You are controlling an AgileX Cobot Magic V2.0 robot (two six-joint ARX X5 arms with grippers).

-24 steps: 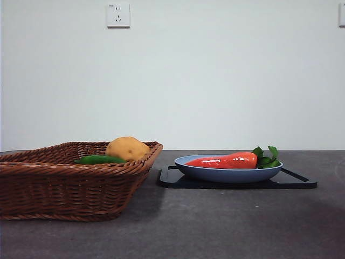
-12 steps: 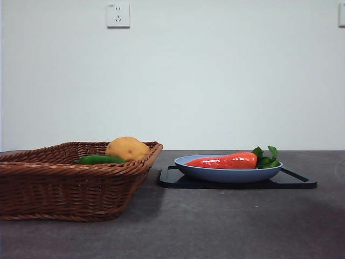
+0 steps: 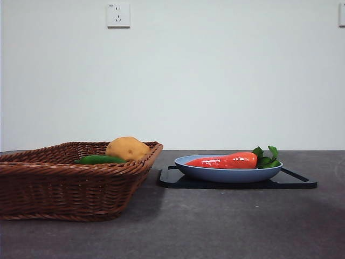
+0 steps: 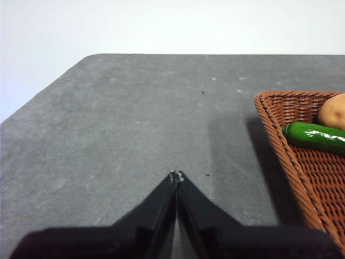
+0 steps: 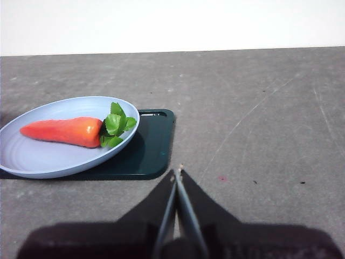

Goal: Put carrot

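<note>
A dark grey desk with a matte, faintly scuffed top carries two things directly. A brown wicker basket sits on one side, its woven wall flaring outward to the rim. Just beside it, apart from it, a flat dark tray with handle cut-outs at its ends lies on the desk.

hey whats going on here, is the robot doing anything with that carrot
Nothing is being handled right now. The carrot lies on the blue plate, which sits on a dark tray. Beside it, the wicker basket holds a potato and a green vegetable. The left gripper is shut above bare table near the basket, and the right gripper is shut a little way from the plate. Neither touches anything.
</note>
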